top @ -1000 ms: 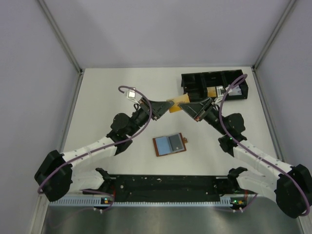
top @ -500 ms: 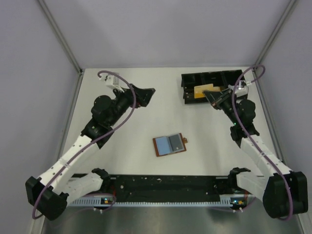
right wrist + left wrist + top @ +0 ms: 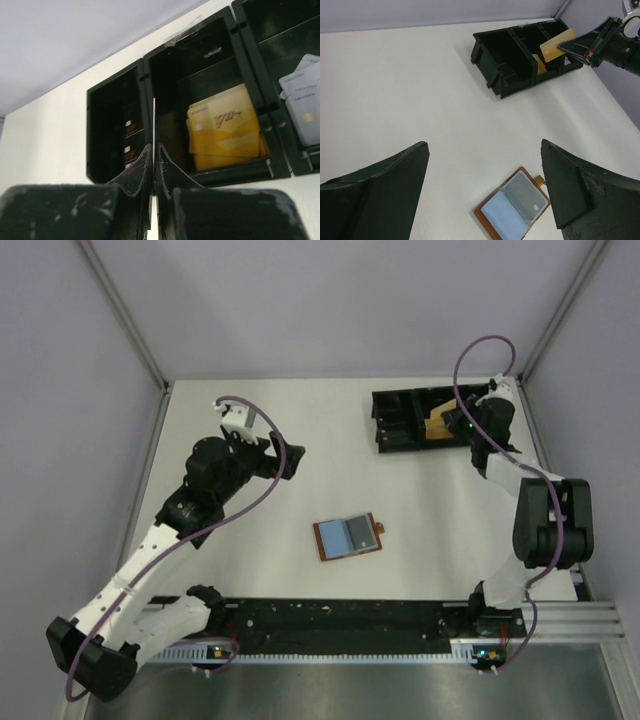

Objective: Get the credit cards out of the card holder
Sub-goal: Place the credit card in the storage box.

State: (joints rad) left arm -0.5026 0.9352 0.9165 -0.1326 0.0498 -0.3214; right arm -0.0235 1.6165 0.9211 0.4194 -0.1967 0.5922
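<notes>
The brown card holder lies open on the table's middle, a pale blue card and a grey card showing under its clear sleeves. My left gripper hangs open and empty, above and to the left of it; its wide-spread fingers frame the holder. My right gripper is shut on a yellow credit card, held over the black tray. In the right wrist view that card stands edge-on between the pressed fingertips.
The black three-compartment tray sits at the back right. Its middle bin holds a stack of yellow cards, the right bin pale grey cards, the left bin dark cards. Grey walls close in the table on three sides.
The left gripper let go of the yellow card, opened wide and drew back left. The right arm carried the card from the table's middle back to the tray.
</notes>
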